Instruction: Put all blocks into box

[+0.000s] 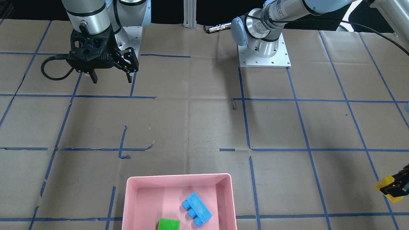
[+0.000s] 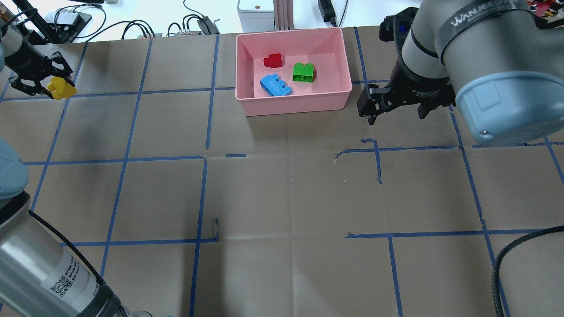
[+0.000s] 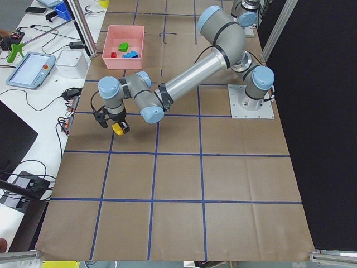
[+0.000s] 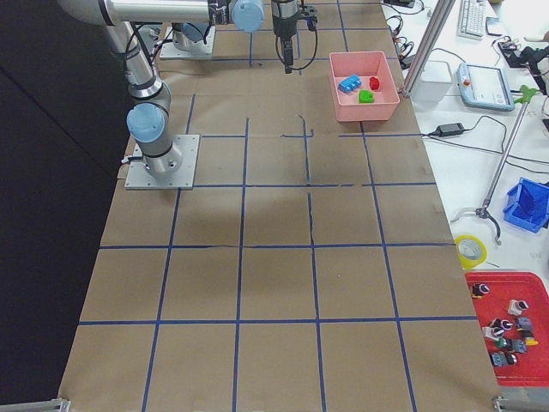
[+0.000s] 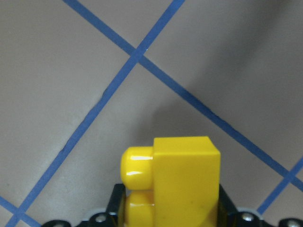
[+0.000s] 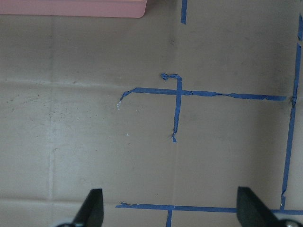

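- Brown paper gridded with blue tape covers the tabletop, and a pink box sits at upper centre of the overhead view.
- Three bricks lie loose inside the box, none touching another: a red brick, a green brick and a light-blue brick.
- At the left edge of the overhead view, the left arm's fingers are clamped on the yellow brick. It appears to be held clear of the paper and is well apart from the box.
- The right arm's fingers hang spread wide and hold nothing, just right of the box in the overhead view.
- The yellow brick looks light, rigid and smooth-sided. Its flat opposite walls seem the surest place to pinch, and the wrist view shows its studs facing the left finger, one pressed against it.
- Slick plastic could slip from a shallow pinch. A hard brick may also bounce, so a low release over the box floor looks wise.
- This brick appears to be the last one outside the box.
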Motion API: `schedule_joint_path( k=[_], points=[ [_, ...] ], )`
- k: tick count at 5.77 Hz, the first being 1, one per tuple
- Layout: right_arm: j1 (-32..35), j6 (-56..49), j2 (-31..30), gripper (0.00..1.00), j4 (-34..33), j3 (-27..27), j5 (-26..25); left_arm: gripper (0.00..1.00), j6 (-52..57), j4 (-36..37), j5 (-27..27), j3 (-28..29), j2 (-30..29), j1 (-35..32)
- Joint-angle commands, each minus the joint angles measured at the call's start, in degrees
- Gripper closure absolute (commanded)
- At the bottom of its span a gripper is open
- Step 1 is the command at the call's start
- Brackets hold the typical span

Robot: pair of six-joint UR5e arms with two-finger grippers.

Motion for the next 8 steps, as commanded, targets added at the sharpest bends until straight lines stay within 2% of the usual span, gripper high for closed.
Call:
schedule_joint_path(
  k=[1, 2, 4, 6, 8],
  points=[
    [0.1, 0.0, 0.0, 0.0, 0.0, 0.3, 0.0, 0.87, 6.3, -13.8, 0.1, 11.2, 0.7, -5.8],
    [0.0, -0.2, 0.0, 0.0, -0.1, 0.2, 0.0, 0.87, 6.3, -17.6, 2.3, 14.2, 0.3, -9.9],
    [0.0, -0.2, 0.0, 0.0, -0.1, 0.3, 0.1, 0.87, 5.5, -17.9, 3.0, 14.7, 0.3, -21.4],
    [0.0, -0.2, 0.1, 0.0, -0.1, 0.5, 0.1, 0.87, -2.1, -17.4, 2.7, 14.7, -1.7, -31.2],
    [0.2, 0.0, 0.4, 0.0, -0.1, 0.4, 0.1, 0.84, -9.4, -8.7, 2.2, 15.6, -8.7, -39.1]
  ],
)
